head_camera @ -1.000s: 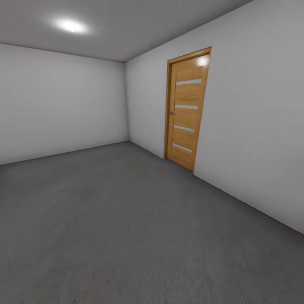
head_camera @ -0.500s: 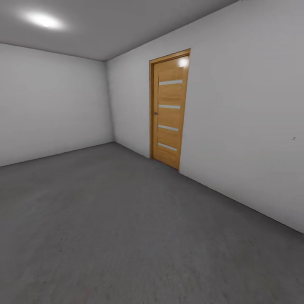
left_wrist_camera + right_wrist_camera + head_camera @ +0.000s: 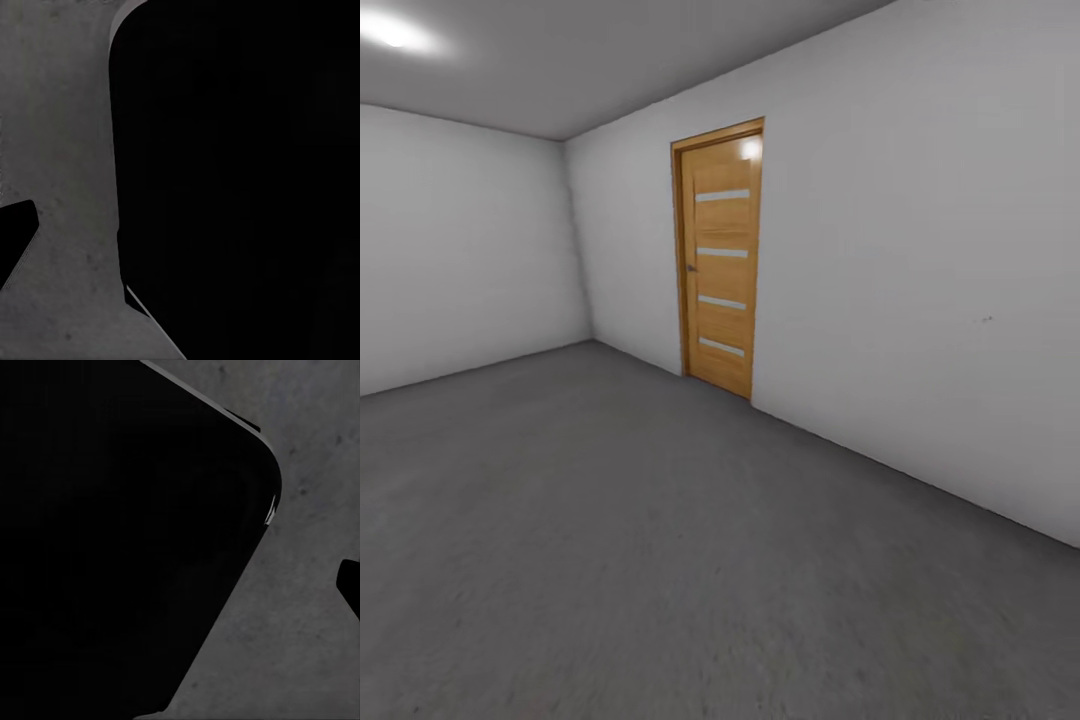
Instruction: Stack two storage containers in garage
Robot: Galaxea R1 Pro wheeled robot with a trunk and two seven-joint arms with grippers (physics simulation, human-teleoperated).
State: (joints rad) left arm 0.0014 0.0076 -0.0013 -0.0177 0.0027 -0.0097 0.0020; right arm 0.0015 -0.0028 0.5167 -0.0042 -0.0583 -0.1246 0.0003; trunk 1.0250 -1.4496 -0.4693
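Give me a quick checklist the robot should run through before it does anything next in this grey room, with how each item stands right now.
1. In the garage? Grey concrete floor and plain white wall fit: ok.
2. Path ahead free? Head view shows bare floor up to the walls: ok.
3. Wooden door shut or open? It sits flush in its frame: shut, ok.
4. Storage containers located? No orange-red bin in the head view: not ok.
5. End effectors holding anything? Both wrist views show a large dark shape over the floor, nothing identifiable: cannot tell.
6. Spot for stacking? Open floor ahead looks suitable: ok.
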